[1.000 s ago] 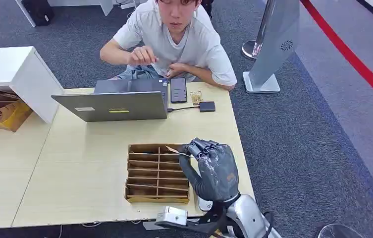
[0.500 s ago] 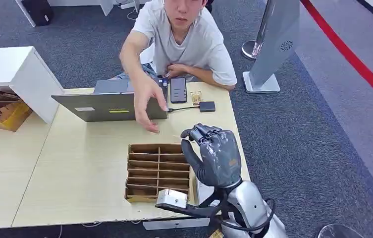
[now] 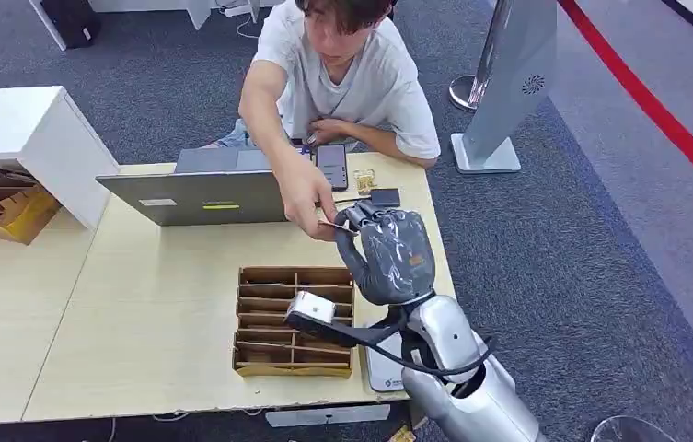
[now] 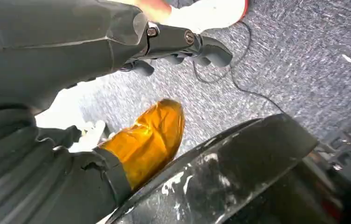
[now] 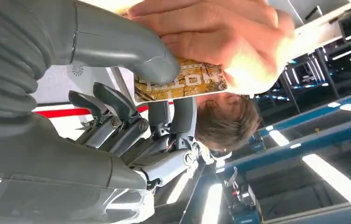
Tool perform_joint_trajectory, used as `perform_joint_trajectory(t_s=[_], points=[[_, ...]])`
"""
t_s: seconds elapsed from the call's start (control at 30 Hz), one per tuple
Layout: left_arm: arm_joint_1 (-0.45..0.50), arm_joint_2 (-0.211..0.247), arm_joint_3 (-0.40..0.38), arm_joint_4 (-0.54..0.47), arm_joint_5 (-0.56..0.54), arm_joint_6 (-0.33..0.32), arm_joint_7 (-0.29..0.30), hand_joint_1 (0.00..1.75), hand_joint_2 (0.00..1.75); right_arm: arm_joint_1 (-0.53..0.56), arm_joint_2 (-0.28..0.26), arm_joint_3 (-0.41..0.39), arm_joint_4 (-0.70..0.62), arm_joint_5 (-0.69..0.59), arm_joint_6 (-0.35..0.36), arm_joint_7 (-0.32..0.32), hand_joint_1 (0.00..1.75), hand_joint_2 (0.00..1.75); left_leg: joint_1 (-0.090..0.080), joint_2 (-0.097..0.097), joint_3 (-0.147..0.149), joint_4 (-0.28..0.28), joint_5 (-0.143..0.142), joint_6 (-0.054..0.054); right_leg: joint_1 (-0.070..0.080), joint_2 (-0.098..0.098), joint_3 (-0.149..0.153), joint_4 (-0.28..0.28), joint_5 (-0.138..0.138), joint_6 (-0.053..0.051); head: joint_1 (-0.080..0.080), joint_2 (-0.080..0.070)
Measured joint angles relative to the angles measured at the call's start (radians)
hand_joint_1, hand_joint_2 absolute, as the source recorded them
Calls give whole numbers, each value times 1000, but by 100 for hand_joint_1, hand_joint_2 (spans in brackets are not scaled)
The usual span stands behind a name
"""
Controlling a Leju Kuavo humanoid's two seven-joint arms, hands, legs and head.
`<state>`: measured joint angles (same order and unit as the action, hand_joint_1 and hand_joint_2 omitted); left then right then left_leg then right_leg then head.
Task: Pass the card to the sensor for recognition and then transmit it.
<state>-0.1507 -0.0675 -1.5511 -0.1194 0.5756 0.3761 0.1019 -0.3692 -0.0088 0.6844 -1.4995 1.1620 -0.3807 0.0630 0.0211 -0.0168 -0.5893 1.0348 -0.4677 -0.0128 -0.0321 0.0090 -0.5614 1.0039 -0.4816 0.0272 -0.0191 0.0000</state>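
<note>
My right hand is raised over the table's right side, beyond the cardboard tray, and pinches a small card between thumb and fingers. A person's hand reaches across the laptop and grips the same card. In the right wrist view the yellow-brown printed card sits under my thumb, with the person's hand closed on its other end. A small black box on a cable lies just beyond my hand. My left hand hangs over the carpet and holds nothing.
An open grey laptop and a phone lie at the table's far side before the seated person. A divided cardboard tray sits near the front edge, a white device beside it. A white cabinet stands on the left.
My right hand moved from the tray toward the far side with the card. The person's hand reached over the laptop and took hold of the card.
</note>
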Motion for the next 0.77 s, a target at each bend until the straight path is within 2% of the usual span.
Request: perform_joint_trajectory(t_s=[0.3, 0.33, 0.37, 0.5, 0.53, 0.63, 0.77], points=[[-7, 1, 0, 0, -24, -2, 12, 0, 0, -44, 31, -3, 53, -11, 25, 10, 175, 175, 0, 0, 0, 0, 0, 0, 0, 0, 0, 0, 0, 0, 0, 0], [-8, 1, 0, 0, -24, -2, 12, 0, 0, -45, 32, -3, 55, -11, 26, 10, 42, 175, 0, 0, 0, 0, 0, 0, 0, 0, 0, 0, 0, 0, 0, 0], [-8, 0, 0, 0, -24, -2, 12, 0, 0, -47, 34, -3, 58, -13, 26, 10, 0, 175, 0, 0, 0, 0, 0, 0, 0, 0, 0, 0, 0, 0, 0, 0], [-8, 0, 0, 0, -24, -2, 18, 0, 0, -48, 35, -3, 60, -36, 33, 10, 0, 175, 0, 0, 0, 0, 0, 0, 0, 0, 0, 0, 0, 0, 0, 0], [-8, 0, 0, 0, -25, -1, 18, 0, 0, -47, 37, -3, 60, -43, 33, 8, 0, 0, 0, 0, 0, 0, 0, 0, 0, 0, 0, 0, 0, 0, 0, 0], [-8, 0, 0, 0, -25, 2, 18, 0, 0, -45, 40, -3, 52, -69, 32, 1, 0, 0, 0, 0, 0, 0, 0, 0, 0, 0, 0, 0, 0, 0, 0, 0], [-6, -2, 0, -1, -37, 23, 16, 0, 0, -14, 40, -8, 1, -189, 19, -51, 0, 0, 0, 0, 0, 0, 0, 0, 0, 0, 0, 0, 0, 0, 0, 0]])
